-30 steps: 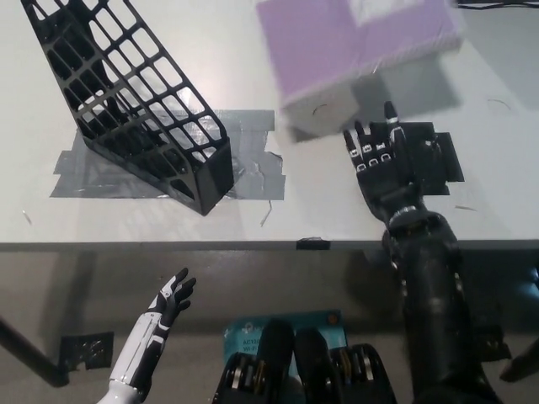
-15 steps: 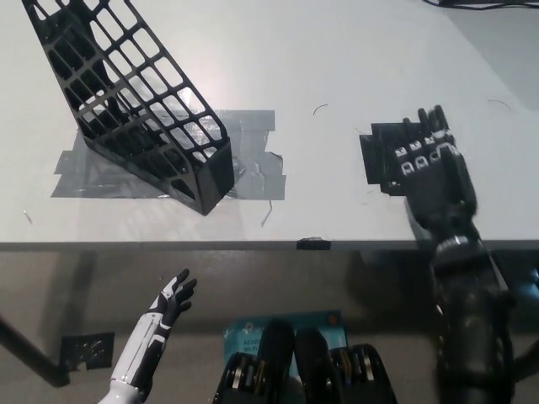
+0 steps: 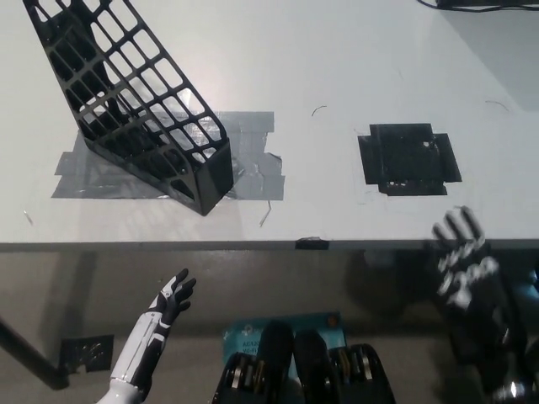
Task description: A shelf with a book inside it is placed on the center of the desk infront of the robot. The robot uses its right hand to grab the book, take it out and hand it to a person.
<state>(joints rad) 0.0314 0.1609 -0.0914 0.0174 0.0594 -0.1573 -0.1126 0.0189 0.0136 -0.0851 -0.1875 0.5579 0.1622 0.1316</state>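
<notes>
The black wire-mesh shelf (image 3: 135, 101) lies tilted on the white desk at the upper left, fixed down with grey tape (image 3: 168, 164); I see no book inside it and no book anywhere in the picture. My black right hand (image 3: 466, 265) is at the lower right, just off the desk's front edge, open with fingers spread and holding nothing. My white left hand (image 3: 171, 299) rests below the desk edge at the lower left, open and empty.
A black taped square (image 3: 408, 158) marks the desk at the right. A small black tab (image 3: 312, 244) sits on the front edge. Cables cross the far top right corner (image 3: 480, 5). A blue object (image 3: 253, 332) lies on the floor below.
The purple book seen a second ago has gone from view. My right hand has pulled back from the black square to below the desk's front edge, empty. The left hand has not moved.
</notes>
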